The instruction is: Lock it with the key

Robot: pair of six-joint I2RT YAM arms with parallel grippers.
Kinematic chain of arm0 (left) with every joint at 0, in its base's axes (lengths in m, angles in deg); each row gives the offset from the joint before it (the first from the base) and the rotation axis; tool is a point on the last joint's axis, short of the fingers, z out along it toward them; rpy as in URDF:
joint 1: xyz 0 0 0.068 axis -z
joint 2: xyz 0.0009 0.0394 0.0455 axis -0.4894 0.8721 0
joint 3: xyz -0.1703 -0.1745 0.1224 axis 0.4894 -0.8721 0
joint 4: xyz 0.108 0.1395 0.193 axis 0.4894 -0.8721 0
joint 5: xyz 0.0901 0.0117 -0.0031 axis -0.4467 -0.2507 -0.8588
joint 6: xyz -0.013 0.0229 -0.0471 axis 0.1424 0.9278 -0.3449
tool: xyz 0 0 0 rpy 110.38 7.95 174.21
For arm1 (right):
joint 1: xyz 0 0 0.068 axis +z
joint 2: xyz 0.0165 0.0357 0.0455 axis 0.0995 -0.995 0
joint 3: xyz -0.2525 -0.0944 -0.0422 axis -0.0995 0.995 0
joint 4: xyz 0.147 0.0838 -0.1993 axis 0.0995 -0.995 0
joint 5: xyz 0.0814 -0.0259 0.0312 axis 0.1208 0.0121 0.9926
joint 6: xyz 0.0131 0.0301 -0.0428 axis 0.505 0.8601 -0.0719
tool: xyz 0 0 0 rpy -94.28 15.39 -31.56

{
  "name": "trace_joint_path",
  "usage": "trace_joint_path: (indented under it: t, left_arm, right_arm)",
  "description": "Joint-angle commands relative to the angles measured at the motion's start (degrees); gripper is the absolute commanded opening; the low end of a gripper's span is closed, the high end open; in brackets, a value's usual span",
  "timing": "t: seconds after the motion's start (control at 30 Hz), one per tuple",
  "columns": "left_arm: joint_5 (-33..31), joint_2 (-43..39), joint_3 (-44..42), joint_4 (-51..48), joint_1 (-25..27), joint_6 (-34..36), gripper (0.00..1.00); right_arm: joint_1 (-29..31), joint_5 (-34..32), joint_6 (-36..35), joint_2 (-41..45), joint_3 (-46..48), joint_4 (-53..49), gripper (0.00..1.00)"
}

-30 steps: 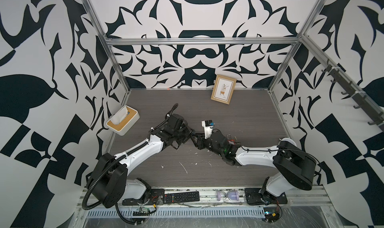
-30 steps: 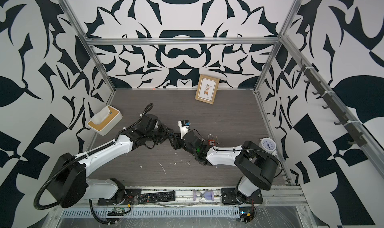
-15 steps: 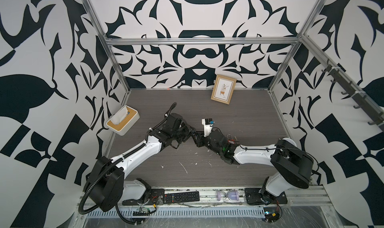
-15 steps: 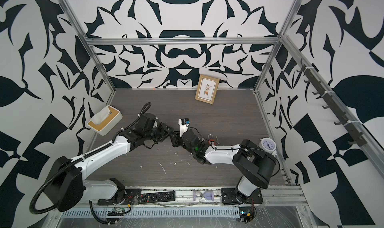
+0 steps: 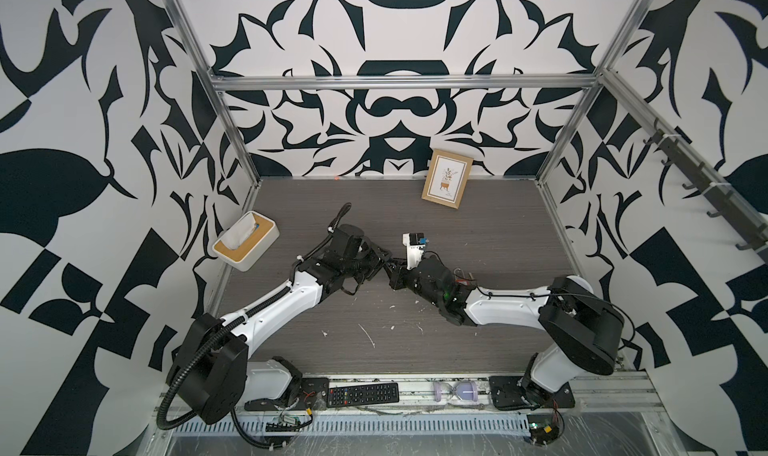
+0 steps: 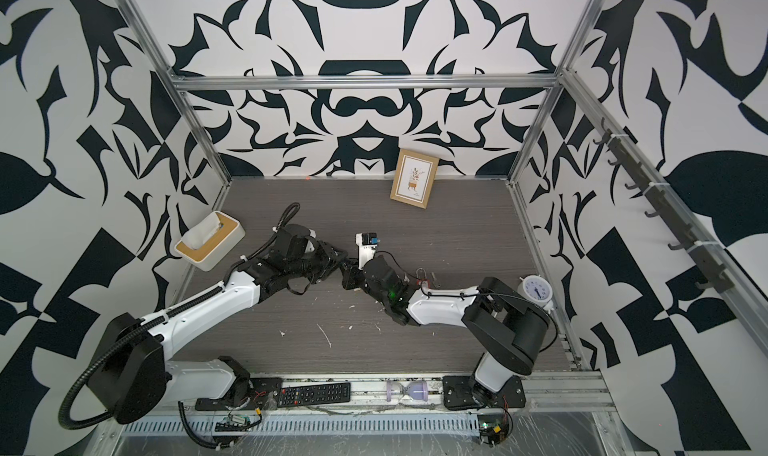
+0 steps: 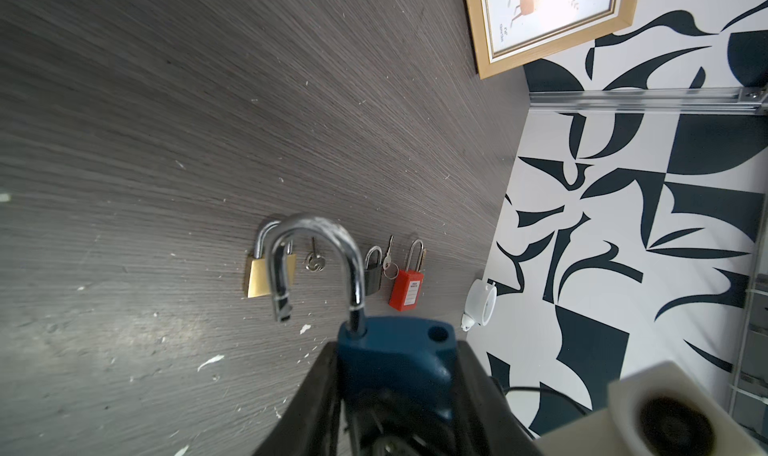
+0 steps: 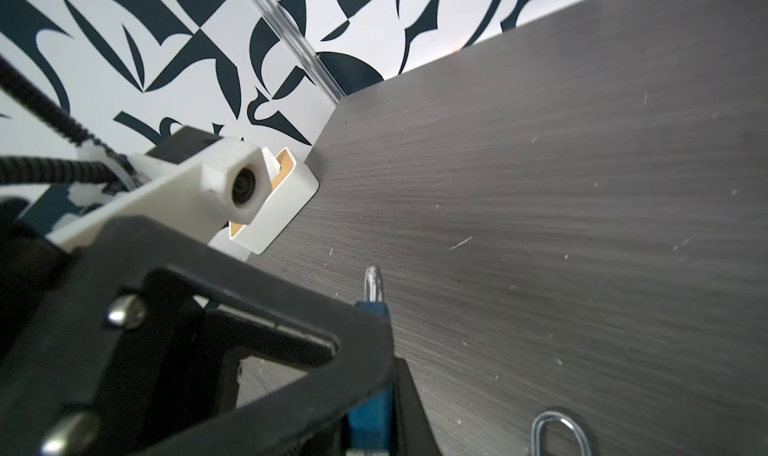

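Observation:
A blue padlock (image 7: 395, 362) with its steel shackle (image 7: 316, 246) swung open is clamped by its body in my left gripper (image 7: 395, 352), above the table near its middle. In both top views the left gripper (image 5: 383, 262) (image 6: 337, 262) and my right gripper (image 5: 395, 273) (image 6: 348, 276) meet tip to tip. In the right wrist view the lock (image 8: 370, 412) shows edge-on, with one of the right gripper's fingers (image 8: 409, 395) against its side. The other finger is hidden behind the left gripper. The key is hidden, because both grippers cover the lock's underside.
A brass padlock (image 7: 266, 275), a grey padlock (image 7: 372, 271) and a red padlock (image 7: 407, 289) lie on the table behind the right arm. A picture frame (image 5: 446, 184) leans on the back wall. A tissue box (image 5: 245, 246) sits at the left and a white clock (image 6: 536, 289) at the right.
Both grippers, with the blue padlock between them, have shifted slightly upward. The right gripper has pressed in closer against the left one.

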Motion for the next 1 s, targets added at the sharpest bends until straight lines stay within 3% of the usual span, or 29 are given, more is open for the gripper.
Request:
trace_joint_path:
  t: [0.0,0.03,0.07,0.1,0.17,0.23,0.33,0.43,0.5,0.57,0.67,0.73,0.97]
  left_arm:
    - [4.5,-1.2,-1.5,2.6,-0.3,1.2,0.24]
    - [5.3,-1.2,-1.9,4.0,-1.1,2.3,0.58]
    - [6.0,-1.3,-1.9,3.6,-2.6,2.9,0.77]
    - [6.7,-1.5,-1.6,2.6,-4.2,3.4,0.88]
    - [8.4,-3.0,-1.3,2.3,-7.9,5.7,0.98]
    - [11.0,-4.7,-1.6,2.6,-11.5,7.9,0.99]
    - [16.4,-6.4,-2.6,5.6,-16.5,10.1,1.00]
    - [20.2,-8.0,-4.0,9.4,-18.9,11.0,0.98]
    - [21.6,-9.3,-5.2,12.7,-19.4,11.5,0.98]
    - [25.0,-10.1,-6.7,17.7,-19.6,14.1,0.98]
    - [29.4,-10.8,-9.5,25.6,-19.6,16.5,0.97]
    - [31.1,-11.1,-10.8,28.4,-19.5,17.5,0.95]
    - [36.4,-12.3,-12.6,33.3,-18.2,15.4,0.91]
  right_arm:
    - [-3.1,2.5,2.3,0.3,-0.3,7.2,0.00]
    - [-4.9,5.4,3.6,0.5,0.3,8.3,0.00]
    - [-7.0,9.1,5.1,1.0,0.9,8.6,0.00]
    - [-9.0,12.5,6.4,1.7,1.3,8.5,0.00]
    - [-13.4,20.9,8.6,4.1,2.3,7.1,0.00]
    - [-17.8,28.9,9.9,6.8,2.3,3.4,0.00]
    - [-22.8,43.5,9.2,9.5,-3.0,-11.8,0.00]
    - [-23.9,56.3,6.8,11.2,-6.8,-22.5,0.00]
    - [-24.5,63.1,9.7,11.6,-7.0,-22.7,0.00]
    - [-24.9,70.3,20.6,10.4,-5.6,-14.5,0.00]
    - [-24.8,73.3,37.0,9.6,-1.2,6.0,0.00]
    - [-25.0,74.3,40.0,9.6,0.0,10.2,0.00]
    - [-24.8,71.5,27.1,14.8,-0.4,-6.8,0.00]
